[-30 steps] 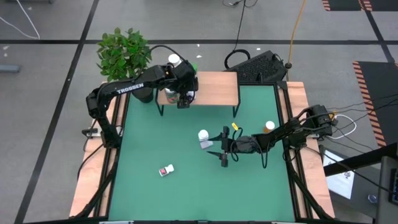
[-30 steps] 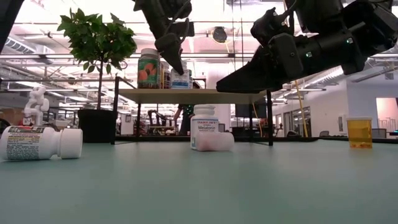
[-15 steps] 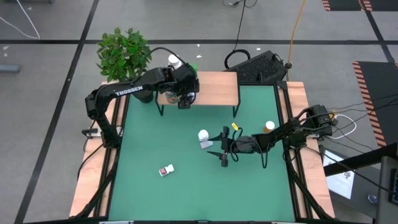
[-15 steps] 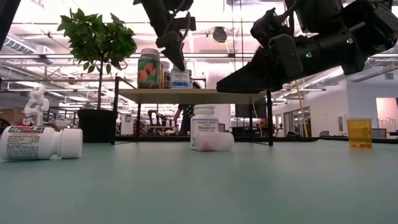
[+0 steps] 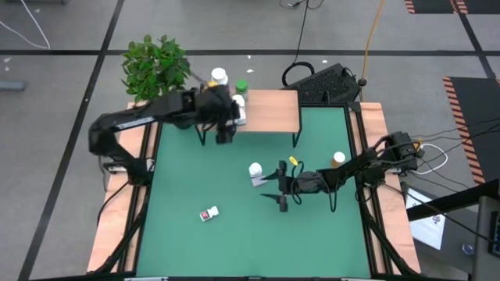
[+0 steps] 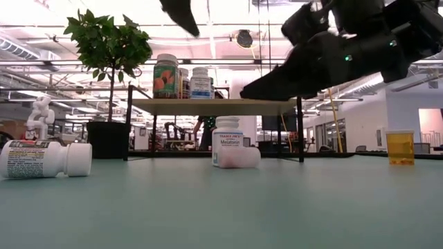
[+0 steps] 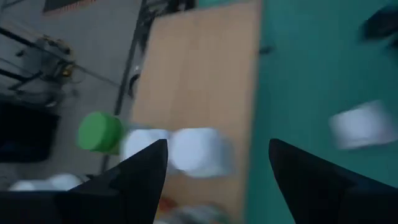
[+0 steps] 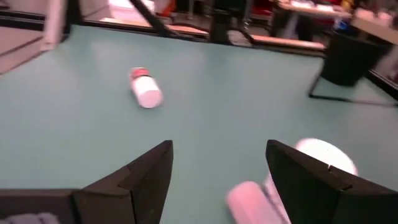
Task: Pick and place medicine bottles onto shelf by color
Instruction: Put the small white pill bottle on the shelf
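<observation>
Both jaws stand released, empty: left gripper (image 5: 224, 134) by the shelf (image 5: 269, 109); right gripper (image 5: 280, 191) is off to one side of the upright white bottle (image 5: 255, 169).

Left arm reaches from 9 o'clock toward 12 o'clock; left end effector (image 5: 224, 131) hangs raised, fingers parted, nothing between them. Right arm extends low from 3 o'clock toward centre; right end effector (image 5: 273, 188) is level, fingers parted and empty.
</observation>
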You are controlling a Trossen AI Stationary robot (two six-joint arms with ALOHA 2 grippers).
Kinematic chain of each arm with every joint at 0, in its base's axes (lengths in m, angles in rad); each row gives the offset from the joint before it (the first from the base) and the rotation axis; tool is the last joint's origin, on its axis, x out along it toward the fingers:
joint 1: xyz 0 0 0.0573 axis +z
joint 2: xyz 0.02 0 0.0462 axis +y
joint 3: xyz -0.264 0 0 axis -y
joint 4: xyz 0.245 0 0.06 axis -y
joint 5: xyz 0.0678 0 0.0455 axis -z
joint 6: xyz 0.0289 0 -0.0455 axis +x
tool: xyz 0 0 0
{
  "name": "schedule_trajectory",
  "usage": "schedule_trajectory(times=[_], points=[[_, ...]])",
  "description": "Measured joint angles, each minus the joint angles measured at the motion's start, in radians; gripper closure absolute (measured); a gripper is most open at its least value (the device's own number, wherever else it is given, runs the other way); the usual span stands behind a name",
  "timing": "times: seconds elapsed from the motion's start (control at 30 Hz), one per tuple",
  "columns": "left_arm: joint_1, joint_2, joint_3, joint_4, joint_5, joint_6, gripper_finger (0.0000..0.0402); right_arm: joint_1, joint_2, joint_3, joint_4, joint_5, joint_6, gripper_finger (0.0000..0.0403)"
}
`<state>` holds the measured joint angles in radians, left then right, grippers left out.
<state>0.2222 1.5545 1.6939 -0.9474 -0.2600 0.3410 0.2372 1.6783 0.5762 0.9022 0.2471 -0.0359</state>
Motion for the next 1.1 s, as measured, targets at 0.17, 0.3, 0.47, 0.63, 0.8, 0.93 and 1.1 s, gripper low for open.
schedule_trajectory(times=[0.17,0.3,0.47,0.63,0.8,0.93,1.1], points=[[-0.198,-0.062,0.0,-0.166,0.024,-0.207,0.0126,0.028,-0.004,0.001,0.01,-0.012,-0.06,0.0151],[-0.391,-0.058,-0.079,-0.221,0.024,-0.355,0.0161,0.049,-0.036,0.001,-0.028,0.068,-0.064,0.0151],[-0.596,-0.058,-0.281,-0.121,0.031,-0.6,0.0206,0.124,-0.098,0.061,-0.202,0.15,-0.034,0.0151],[-0.759,-0.057,-0.479,0.068,-0.032,-0.839,0.0226,0.205,-0.094,0.176,-0.401,0.144,0.071,0.0151],[-0.804,-0.057,-0.651,0.174,-0.168,-1.027,0.0217,0.189,-0.065,0.287,-0.593,0.143,0.171,0.0151],[-0.768,-0.056,-0.746,0.385,-0.308,-0.981,0.0186,0.076,-0.066,0.304,-0.661,0.142,0.161,0.0151],[-0.629,-0.056,-0.825,0.815,-0.406,-0.658,0.0126,-0.04,-0.066,0.304,-0.686,-0.008,0.232,0.0151]])
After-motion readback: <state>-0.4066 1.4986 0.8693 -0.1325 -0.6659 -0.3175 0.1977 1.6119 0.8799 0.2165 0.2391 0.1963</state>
